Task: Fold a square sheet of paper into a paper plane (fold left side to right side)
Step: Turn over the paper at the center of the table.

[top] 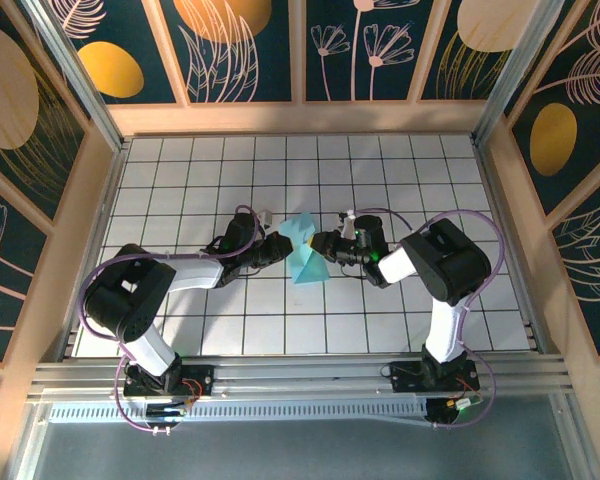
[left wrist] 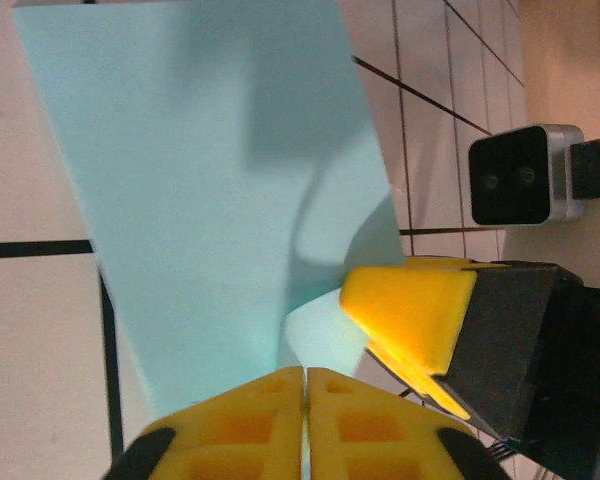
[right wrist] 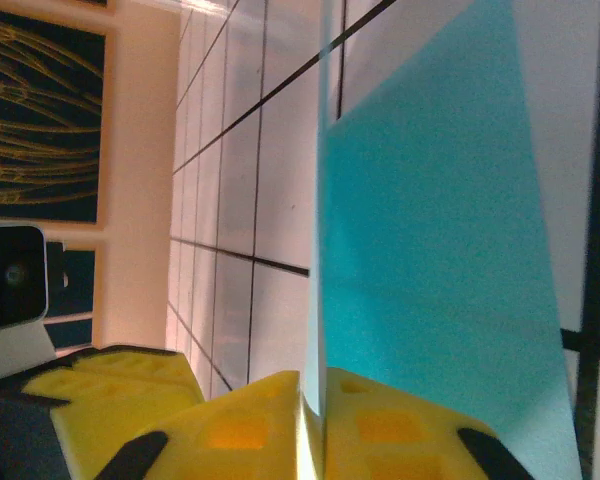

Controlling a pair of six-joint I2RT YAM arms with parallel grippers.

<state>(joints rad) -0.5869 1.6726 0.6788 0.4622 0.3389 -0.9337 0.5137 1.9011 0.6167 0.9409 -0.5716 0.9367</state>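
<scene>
**A:** Left wrist cam status?

**B:** Left gripper (left wrist: 306, 378) at 6 o'clock, yellow pads pressed flat together. Lower corner of the cyan paper sheet (left wrist: 210, 170) runs into the seam. The sheet spreads up toward 11 o'clock over the tiled table (left wrist: 40, 330).

**A:** Other arm?

**B:** Right gripper (left wrist: 380, 315) at 4 o'clock, yellow pad against a curled-up edge of the sheet. Its wrist camera (left wrist: 525, 175) is between 2 and 3 o'clock.

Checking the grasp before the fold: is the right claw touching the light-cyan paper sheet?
Touching. The right wrist view shows the thin light-cyan paper sheet pinched between the shut yellow pads of the right claw.
</scene>
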